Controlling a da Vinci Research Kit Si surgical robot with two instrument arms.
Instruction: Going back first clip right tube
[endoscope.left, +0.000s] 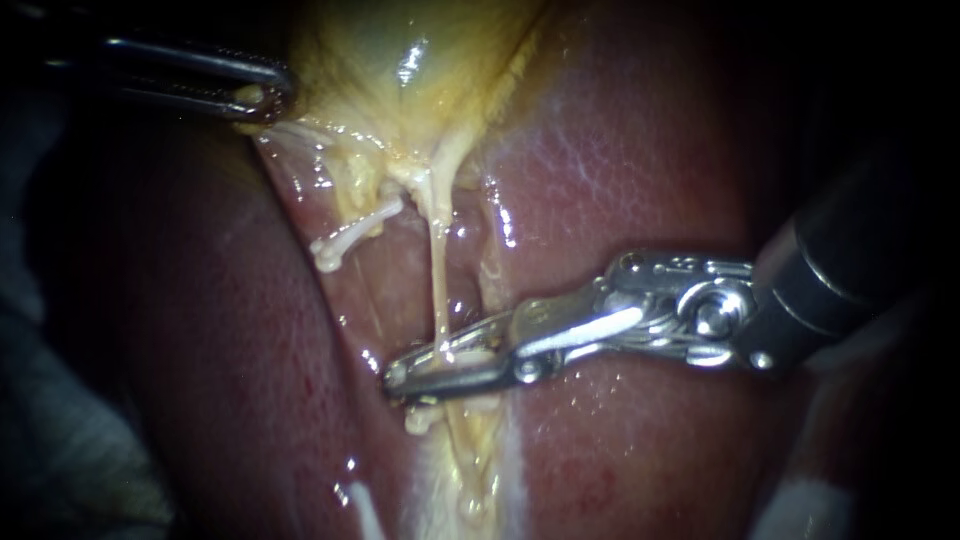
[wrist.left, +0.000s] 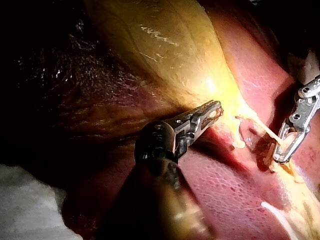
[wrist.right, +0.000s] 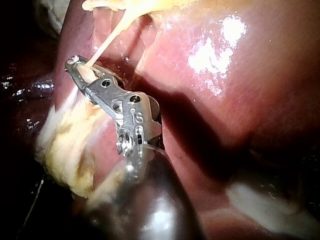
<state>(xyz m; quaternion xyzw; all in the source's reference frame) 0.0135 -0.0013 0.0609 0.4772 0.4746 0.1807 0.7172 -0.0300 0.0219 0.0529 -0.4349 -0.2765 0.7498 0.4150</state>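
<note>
The yellow gallbladder (endoscope.left: 420, 60) lies at the top, stretched out from the liver (endoscope.left: 640, 170). My left instrument (endoscope.left: 262, 98) is shut on the gallbladder's edge, as the left wrist view also shows with my left instrument (wrist.left: 212, 111). The pale right tube (endoscope.left: 437, 270) runs straight down from the gallbladder. My right instrument (endoscope.left: 400, 375) crosses it from the right, its narrow jaws shut on the tube from both sides. The right wrist view has the right tube (wrist.right: 107, 42) entering my right instrument (wrist.right: 75, 65). A short left tube (endoscope.left: 345, 237) ends in a free stub. White clips show.
Yellow fatty tissue (endoscope.left: 470, 460) continues below the jaws along the groove in the liver. Dark red liver (wrist.right: 240, 100) rises beside the right instrument's shaft. White gauze (wrist.left: 25, 200) lies at the edge behind the left instrument.
</note>
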